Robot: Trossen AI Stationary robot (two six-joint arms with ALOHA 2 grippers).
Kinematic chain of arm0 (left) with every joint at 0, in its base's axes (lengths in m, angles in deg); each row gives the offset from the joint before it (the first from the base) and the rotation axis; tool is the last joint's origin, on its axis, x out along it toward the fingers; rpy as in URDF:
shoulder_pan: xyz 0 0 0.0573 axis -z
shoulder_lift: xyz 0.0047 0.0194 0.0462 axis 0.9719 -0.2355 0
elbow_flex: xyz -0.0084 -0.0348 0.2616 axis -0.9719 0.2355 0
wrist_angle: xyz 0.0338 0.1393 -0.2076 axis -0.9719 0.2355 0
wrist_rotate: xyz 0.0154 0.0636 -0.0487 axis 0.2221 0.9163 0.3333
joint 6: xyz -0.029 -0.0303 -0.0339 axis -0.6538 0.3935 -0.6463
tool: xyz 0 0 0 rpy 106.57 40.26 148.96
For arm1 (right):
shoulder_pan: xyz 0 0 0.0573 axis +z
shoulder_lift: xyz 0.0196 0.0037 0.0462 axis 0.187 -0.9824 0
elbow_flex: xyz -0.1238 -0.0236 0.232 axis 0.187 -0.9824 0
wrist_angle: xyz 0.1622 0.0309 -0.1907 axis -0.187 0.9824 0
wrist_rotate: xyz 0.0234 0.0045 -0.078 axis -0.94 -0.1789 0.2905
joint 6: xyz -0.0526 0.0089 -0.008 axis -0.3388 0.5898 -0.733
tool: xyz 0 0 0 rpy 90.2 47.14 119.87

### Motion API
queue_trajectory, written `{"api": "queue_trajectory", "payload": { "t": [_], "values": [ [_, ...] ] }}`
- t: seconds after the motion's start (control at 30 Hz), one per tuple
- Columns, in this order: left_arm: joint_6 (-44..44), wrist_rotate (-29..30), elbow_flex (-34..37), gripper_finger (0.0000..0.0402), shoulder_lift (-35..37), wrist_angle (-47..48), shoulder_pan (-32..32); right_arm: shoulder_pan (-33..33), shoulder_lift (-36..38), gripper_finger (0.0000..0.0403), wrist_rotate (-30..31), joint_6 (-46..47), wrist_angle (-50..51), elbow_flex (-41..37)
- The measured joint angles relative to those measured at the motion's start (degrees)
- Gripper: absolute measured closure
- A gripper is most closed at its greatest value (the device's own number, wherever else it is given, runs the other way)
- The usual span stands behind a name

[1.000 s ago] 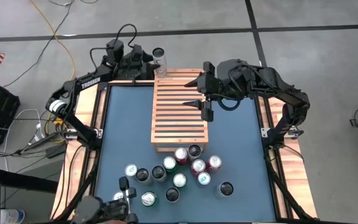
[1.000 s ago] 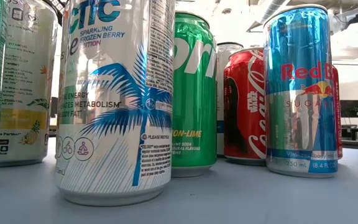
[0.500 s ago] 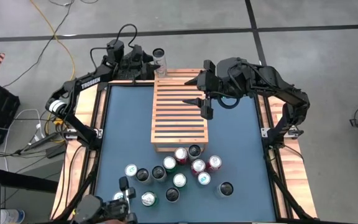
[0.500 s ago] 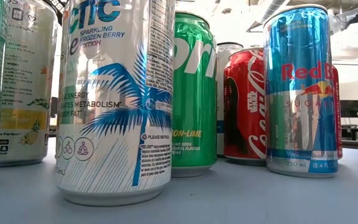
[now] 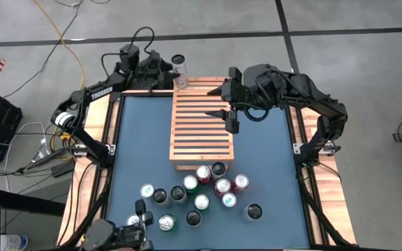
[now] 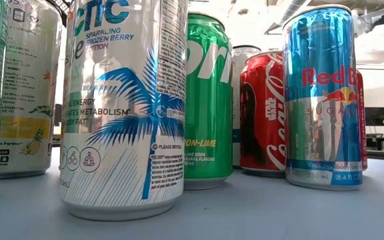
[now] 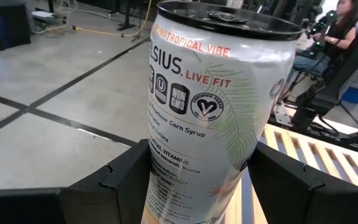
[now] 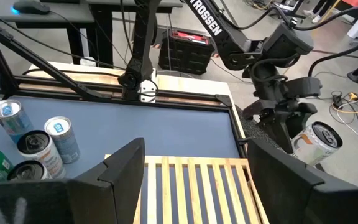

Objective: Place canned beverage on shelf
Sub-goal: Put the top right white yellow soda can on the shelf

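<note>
A: How many cans were there?

B: Fifteen, as far as the high view let me count. One tall white can with tropical lettering (image 5: 179,67) was held in the air near the far left corner of the light-brown slatted wooden shelf (image 5: 201,129). The other fourteen made a loose cluster of upright cans (image 5: 201,195) on the near half of the desk, the two farthest of them just beside the shelf's near edge. The tops showed silver, dark, red and green.

A: And the arms?

B: Two. The left gripper (image 5: 170,72) had its fingers (image 7: 114,180) clamped on the white can, one on each side of it. The right gripper (image 5: 223,104) hung over the right side of the shelf with its fingers apart and nothing between them.

A: Was anything on the shelf?

B: No can lay on the slats.

A: The surface and the room?

B: The desk (image 5: 138,153) had a dark blue-grey top with a wooden frame round it. Below lay a grey concrete floor with dark seams and a yellow cable (image 5: 61,35). In the left wrist view a seated person (image 7: 337,31) showed far back.
</note>
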Motion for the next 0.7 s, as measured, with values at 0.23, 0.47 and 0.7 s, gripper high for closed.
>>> {"api": "queue_trajectory", "payload": {
  "t": [0.23,0.47,0.7],
  "values": [
    [4.01,0.47,0.00,0.0177,0.04,1.39,0.74,0.00,0.00,0.0132,-0.04,0.00,0.53,0.00],
    [5.87,0.98,-0.07,0.0174,0.12,2.94,1.48,0.00,0.00,0.0132,-0.06,0.00,0.51,0.00],
    [6.24,0.32,-0.07,0.0116,0.11,3.46,1.46,0.00,0.00,0.0132,-0.13,0.00,0.58,0.00]
  ]
}}
